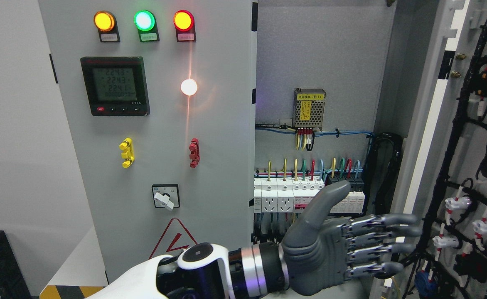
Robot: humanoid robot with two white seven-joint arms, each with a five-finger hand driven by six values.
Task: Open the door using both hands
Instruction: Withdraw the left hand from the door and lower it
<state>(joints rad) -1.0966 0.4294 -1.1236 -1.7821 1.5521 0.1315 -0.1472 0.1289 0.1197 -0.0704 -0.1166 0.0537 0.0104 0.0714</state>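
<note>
Grey cabinet interior [322,62] already shows, so you draw the left hand [343,241] (fingers straight, holding nothing) back from the open right door [430,124].

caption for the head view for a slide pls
Left hand, grey fingers spread, draws back from the swung-open grey cabinet door beside exposed white circuit breakers.
</note>
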